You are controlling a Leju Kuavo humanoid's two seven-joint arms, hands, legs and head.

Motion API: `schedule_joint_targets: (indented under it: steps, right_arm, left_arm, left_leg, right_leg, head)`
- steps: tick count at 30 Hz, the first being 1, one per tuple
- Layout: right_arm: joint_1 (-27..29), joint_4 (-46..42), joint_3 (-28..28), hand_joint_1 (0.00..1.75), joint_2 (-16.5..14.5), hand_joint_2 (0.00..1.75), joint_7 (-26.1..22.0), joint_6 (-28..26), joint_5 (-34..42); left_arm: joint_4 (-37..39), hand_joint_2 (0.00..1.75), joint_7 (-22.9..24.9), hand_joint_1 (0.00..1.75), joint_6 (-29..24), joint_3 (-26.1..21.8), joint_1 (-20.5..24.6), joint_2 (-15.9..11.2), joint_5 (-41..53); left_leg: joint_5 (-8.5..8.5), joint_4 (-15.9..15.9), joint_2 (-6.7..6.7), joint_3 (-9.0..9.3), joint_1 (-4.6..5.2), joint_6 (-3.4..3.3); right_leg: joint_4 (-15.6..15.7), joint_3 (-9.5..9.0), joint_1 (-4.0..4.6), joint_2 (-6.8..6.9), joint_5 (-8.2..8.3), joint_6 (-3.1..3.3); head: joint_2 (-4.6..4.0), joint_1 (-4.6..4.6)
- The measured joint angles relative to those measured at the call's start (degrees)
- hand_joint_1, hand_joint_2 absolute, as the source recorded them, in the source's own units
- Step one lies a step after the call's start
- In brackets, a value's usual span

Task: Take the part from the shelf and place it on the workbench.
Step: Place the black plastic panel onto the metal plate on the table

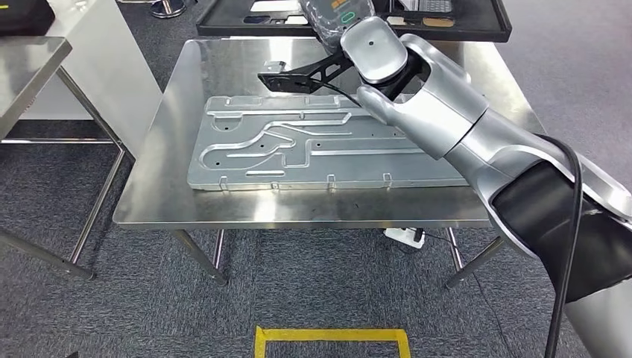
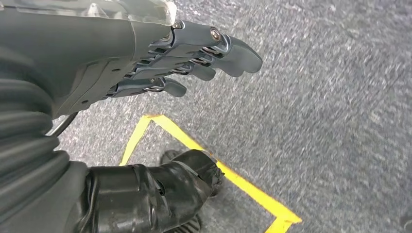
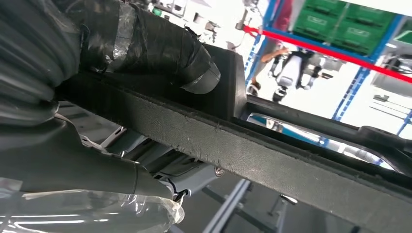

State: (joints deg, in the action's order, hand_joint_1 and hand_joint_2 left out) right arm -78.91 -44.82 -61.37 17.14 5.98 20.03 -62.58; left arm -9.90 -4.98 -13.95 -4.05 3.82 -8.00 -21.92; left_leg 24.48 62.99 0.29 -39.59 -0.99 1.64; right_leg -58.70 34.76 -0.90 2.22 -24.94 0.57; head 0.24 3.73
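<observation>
My right arm reaches over the steel workbench [image 1: 156, 198]. Its plastic-wrapped right hand [image 1: 337, 26] grips the edge of a large black tray at the back of the bench. In the right wrist view the tray's edge is a long black bar crossing the picture, with the taped thumb [image 3: 160, 43] wrapped over it. My left hand [image 2: 194, 58] hangs over the grey carpet, fingers stretched out and holding nothing.
A large stamped silver metal plate [image 1: 313, 145] lies across the middle of the bench. The black tray [image 1: 477, 30] with small items is held by my right hand at the far edge of the bench. Another steel table [image 1: 30, 67] stands at the left. Yellow tape [image 1: 332, 335] marks the floor in front.
</observation>
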Motion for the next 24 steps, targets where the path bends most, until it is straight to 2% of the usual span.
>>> schedule_joint_targets:
  steps: [1,2,5,6,8,10,11,12,13,15,16,17,18,21,22,24]
  right_arm:
    - [0.0,0.0,0.1,1.75,0.0,1.75,-0.1,-0.2,0.1]
    - [0.1,0.0,0.2,1.75,0.1,1.75,-0.1,-0.4,0.2]
    - [0.5,0.0,0.3,1.75,0.2,1.75,-0.2,-0.9,0.3]
    - [0.6,0.0,0.3,1.75,0.2,1.75,-0.2,-1.0,0.3]
    - [0.8,0.1,0.3,1.75,0.3,1.75,-0.2,-1.3,0.3]
    - [1.1,0.1,0.4,1.75,0.3,1.75,-0.3,-1.7,0.3]
    - [1.5,0.2,0.4,1.75,0.3,1.75,-0.3,-1.7,0.3]
    - [1.8,0.3,0.4,1.75,0.3,1.75,-0.3,-1.8,0.3]
    - [2.0,0.4,0.4,1.75,0.3,1.75,-0.3,-1.8,0.3]
    - [2.1,0.5,0.4,1.75,0.4,1.75,-0.2,-1.8,0.2]
    - [2.1,0.5,0.5,1.75,0.4,1.75,-0.2,-1.9,0.2]
    - [2.1,0.5,0.5,1.75,0.4,1.75,0.0,-2.0,0.1]
    - [2.1,0.5,0.6,1.75,0.4,1.75,0.2,-2.1,0.0]
    - [2.3,0.5,0.6,1.75,0.4,1.75,1.6,-2.9,-0.8]
    - [2.3,0.5,0.8,1.75,0.5,1.75,2.4,-3.6,-1.3]
    - [2.4,0.4,1.2,1.75,0.8,1.75,3.8,-5.0,-2.1]
  left_arm:
    - [0.0,1.75,0.0,0.00,-0.2,0.0,0.0,-0.2,0.1]
    - [0.0,1.75,-0.1,0.00,-0.3,0.0,0.0,-0.3,0.3]
    - [0.0,1.75,0.0,0.00,-0.7,0.0,0.0,-0.4,0.4]
    - [0.0,1.75,0.0,0.00,-0.8,0.0,0.0,-0.5,0.4]
    - [0.0,1.75,0.1,0.00,-0.9,0.0,0.1,-0.5,0.4]
    - [0.0,1.75,0.1,0.00,-0.9,0.0,0.3,-0.5,0.4]
    - [0.0,1.75,0.1,0.00,-0.8,0.0,0.3,-0.5,0.5]
    - [0.0,1.75,0.1,0.00,-0.8,0.0,0.3,-0.5,0.5]
    - [0.0,1.75,0.0,0.00,-0.7,0.0,0.3,-0.5,0.5]
    - [0.0,1.75,-0.1,0.00,-0.5,0.0,0.3,-0.5,0.4]
    - [0.0,1.75,-0.1,0.00,-0.4,0.0,0.3,-0.5,0.4]
    - [0.0,1.75,-0.2,0.00,-0.3,0.0,0.3,-0.5,0.4]
    - [0.0,1.75,-0.2,0.00,0.0,0.0,0.3,-0.5,0.3]
    - [0.0,1.75,-0.6,0.00,1.0,0.0,0.1,-0.6,-0.2]
    - [0.0,1.75,-0.8,0.00,1.3,0.0,0.1,-0.6,-0.3]
    - [0.0,1.75,-1.0,0.00,1.5,0.0,0.2,-0.7,-0.3]
  left_leg:
    - [-0.90,-3.0,0.17,1.63,0.15,-0.32]
    - [-1.09,-4.6,0.28,2.46,0.32,-0.68]
    - [-1.02,-5.0,0.06,2.73,0.38,-1.83]
    - [-1.07,-5.3,0.02,2.96,0.27,-2.23]
    - [-1.12,-5.6,-0.04,3.37,0.10,-2.90]
    - [-0.95,-5.6,-0.21,3.52,0.19,-3.29]
    - [-0.85,-5.5,-0.39,3.63,0.23,-3.39]
    - [-0.74,-5.5,-0.61,3.78,0.26,-3.44]
    - [-0.59,-5.4,-0.86,3.94,0.26,-3.43]
    - [-0.17,-5.1,-1.32,4.15,0.29,-3.16]
    - [0.05,-4.8,-1.52,4.10,0.35,-2.94]
    - [0.18,-4.6,-1.67,3.99,0.39,-2.69]
    - [0.24,-4.5,-1.77,3.86,0.42,-2.44]
    - [0.72,-4.2,-1.68,3.49,0.32,-1.55]
    - [1.64,-2.9,-1.42,2.92,0.28,-1.23]
    - [4.87,3.1,-0.83,0.26,0.16,-0.71]
  right_leg:
    - [-0.1,0.01,0.09,0.21,-0.16,-0.23]
    - [-0.2,0.02,0.20,0.33,-0.24,-0.48]
    - [0.0,-0.09,0.31,0.33,-0.36,-1.36]
    - [-0.7,0.16,0.28,-0.01,-0.91,-1.61]
    - [-5.4,2.39,0.19,-1.07,-3.47,-1.86]
    - [-13.2,6.46,0.24,-1.85,-6.46,-1.92]
    - [-15.8,8.04,0.24,-1.99,-6.89,-1.93]
    - [-16.5,8.71,0.24,-2.05,-6.25,-1.88]
    - [-14.8,8.25,0.24,-2.09,-4.56,-1.76]
    - [-7.1,5.02,0.30,-2.36,-0.25,-1.30]
    - [-3.7,3.47,0.37,-2.59,1.03,-1.08]
    - [-1.5,2.47,0.46,-2.78,1.59,-0.90]
    - [-0.7,2.09,0.58,-2.92,1.45,-0.75]
    - [-0.1,1.80,0.48,-2.71,1.59,-0.08]
    - [0.1,1.65,0.35,-2.59,1.69,0.20]
    - [0.3,1.46,0.25,-2.59,1.72,0.56]
  head:
    - [0.00,0.04]
    - [0.00,0.08]
    - [0.00,0.15]
    - [0.00,0.20]
    - [0.00,0.33]
    - [0.00,0.38]
    - [0.00,0.39]
    - [0.00,0.39]
    - [0.00,0.40]
    - [0.00,0.38]
    - [0.00,0.34]
    - [0.00,0.34]
    - [0.00,0.33]
    - [0.00,0.31]
    - [0.00,0.24]
    - [0.00,0.09]
